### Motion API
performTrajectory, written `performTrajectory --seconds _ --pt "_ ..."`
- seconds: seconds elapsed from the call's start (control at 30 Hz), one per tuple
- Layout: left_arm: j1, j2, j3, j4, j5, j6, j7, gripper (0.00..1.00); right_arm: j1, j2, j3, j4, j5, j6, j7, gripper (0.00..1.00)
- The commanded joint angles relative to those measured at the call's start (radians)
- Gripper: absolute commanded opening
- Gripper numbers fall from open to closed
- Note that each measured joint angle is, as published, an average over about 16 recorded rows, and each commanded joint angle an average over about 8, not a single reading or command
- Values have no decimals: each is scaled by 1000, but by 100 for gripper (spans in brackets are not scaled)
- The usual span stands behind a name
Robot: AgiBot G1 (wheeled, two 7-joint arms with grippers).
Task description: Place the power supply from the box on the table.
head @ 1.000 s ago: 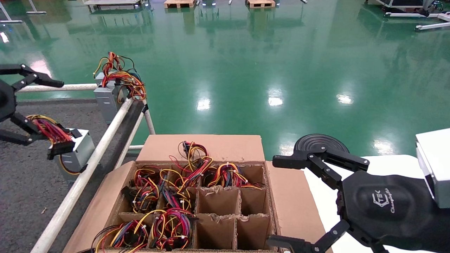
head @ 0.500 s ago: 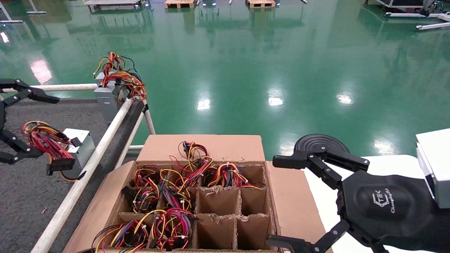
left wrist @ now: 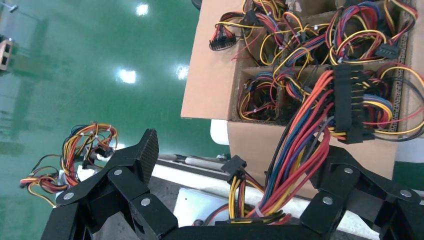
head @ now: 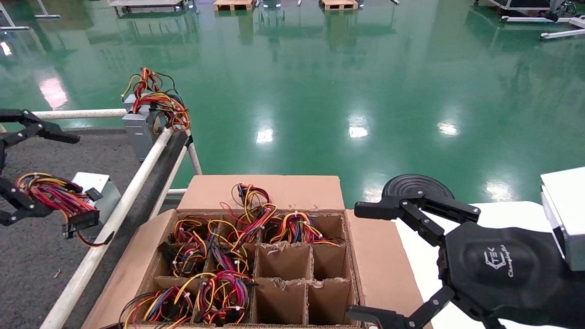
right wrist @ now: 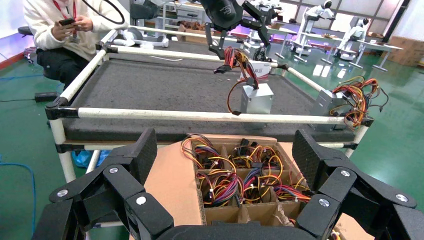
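The power supply [head: 93,185] is a silver-grey metal unit standing on the dark grey table [head: 27,260] near the white rail. Its red, yellow and orange wire bundle [head: 50,194] rises from it and lies draped over the lower finger of my left gripper [head: 48,173]. That gripper's jaws are spread wide and hold nothing between them. The left wrist view shows the bundle [left wrist: 305,150] along one finger and the power supply [left wrist: 197,205] below. The box [head: 379,256], a brown carton with a grid of cells, sits in front. My right gripper [head: 363,262] hangs open over its right flap.
A second grey unit with tangled wires [head: 141,123] stands at the table's far corner. White tube rails [head: 123,201] edge the table. Several box cells hold wired units [head: 219,292]. A black disc [head: 413,185] and white surface [head: 502,214] lie on the right. A seated person [right wrist: 65,30] is beyond the table.
My left gripper has drifted a little at about the same height, pulling the wire bundle with it. The power supply shifted slightly left on the table. The right arm has not moved.
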Motion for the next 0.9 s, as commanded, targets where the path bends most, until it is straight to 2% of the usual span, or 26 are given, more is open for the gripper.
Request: performTrajectory --seconds 0.03,0.53,0.9 --pt "-6 -2 10 -7 -6 1 -4 100 0 0 0 0 0 0 0 100" --pt "-40 -10 83 -24 -68 11 -14 100 0 0 0 0 0 0 0 100" --pt "-23 -10 112 8 -212 21 -32 100 0 0 0 0 0 0 0 100"
